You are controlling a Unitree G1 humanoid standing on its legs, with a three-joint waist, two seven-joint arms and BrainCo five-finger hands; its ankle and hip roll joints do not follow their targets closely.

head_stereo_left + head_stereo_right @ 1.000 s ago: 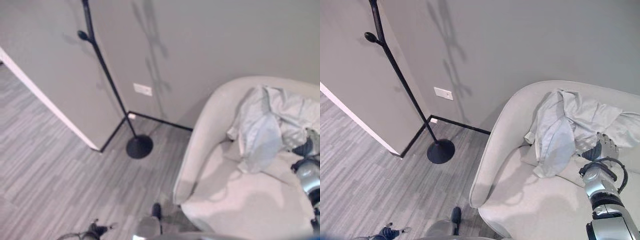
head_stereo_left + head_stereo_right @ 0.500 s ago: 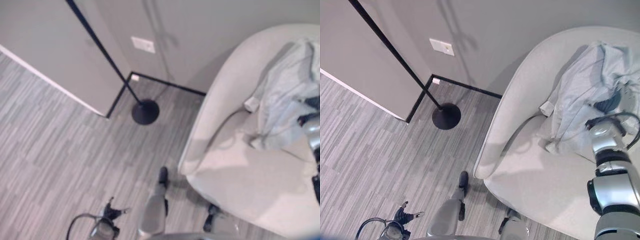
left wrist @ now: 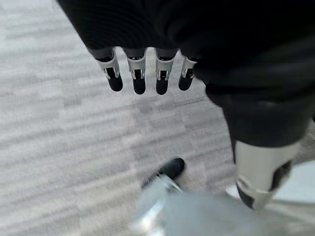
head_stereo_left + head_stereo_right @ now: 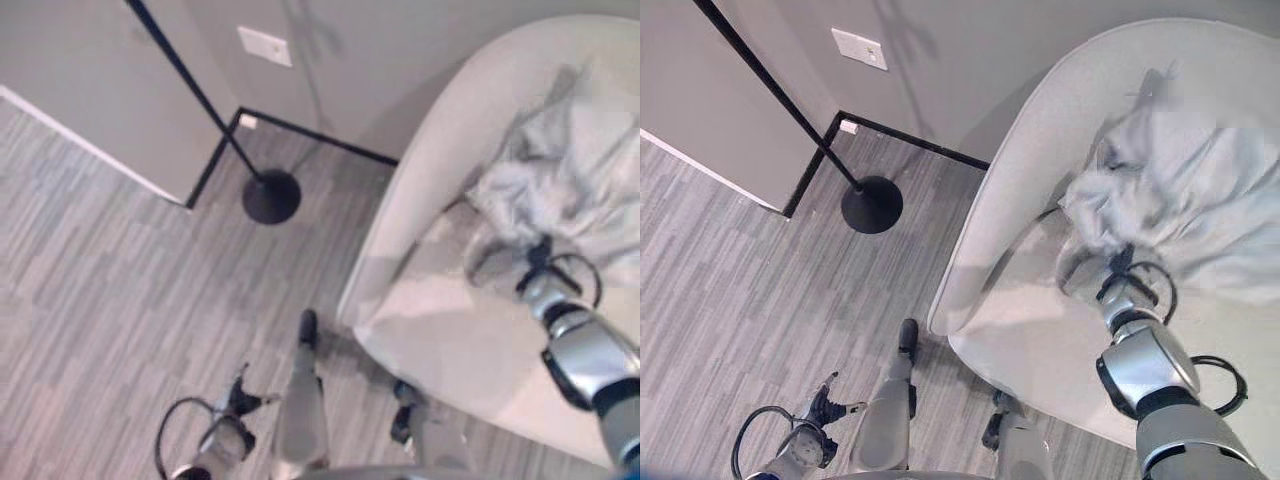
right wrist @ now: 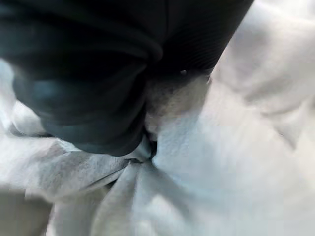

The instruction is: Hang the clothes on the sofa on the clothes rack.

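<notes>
While the pale grey crumpled garment (image 4: 1185, 195) lies bunched against the backrest of the light beige rounded sofa (image 4: 1040, 150), the right hand (image 4: 1120, 268) is pushed into its lower folds. Its own wrist view has dark cover pressed against cloth, the fingers buried, so I cannot tell whether they have closed on fabric or merely rest in it. The left hand (image 3: 142, 73) hangs low beside the body over the grey striped floor (image 4: 100, 300), fingers straight and relaxed, holding nothing.

The black metal clothes rack (image 4: 262, 190) with its round base stands in the wall corner, well apart from the sofa. Risks, as I judge them: a shallow pinch on one loose fold could let the garment slide free on lifting; trailing cloth could drag across the seat or the floor on the way over; a bunched load may miss a hook on the thin pole.

No containers are present; the sofa alone holds the garment.
</notes>
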